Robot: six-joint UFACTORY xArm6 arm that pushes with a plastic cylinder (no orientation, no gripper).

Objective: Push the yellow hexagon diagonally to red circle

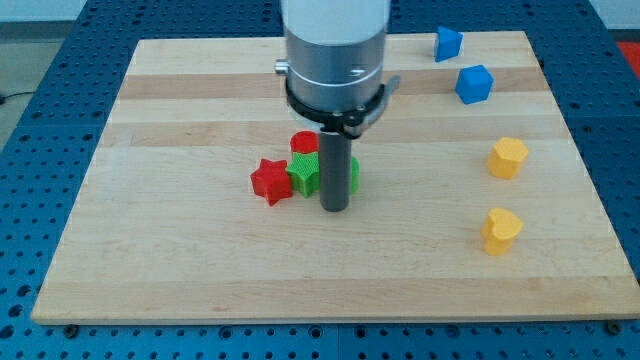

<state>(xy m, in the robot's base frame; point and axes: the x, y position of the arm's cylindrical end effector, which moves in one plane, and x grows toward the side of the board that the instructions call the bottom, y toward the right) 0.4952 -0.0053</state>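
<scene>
Board (180,250) pale wood, smooth matt grain; blocks like yellow hexagon (507,158) matt plastic; rod (335,170) dark, matt.

You see a pale wooden tabletop (180,270) made of long planks joined side by side, their grain running from the view's left to the view's right, some strips lighter and some more honey-toned. It lies on a blue base (30,120) dotted with a regular grid of small dark holes, which frames the wood on every side you can see. At the view's top left a pale grey strip (40,12) runs behind the blue. The light is even and soft, casting only faint shadows.
</scene>
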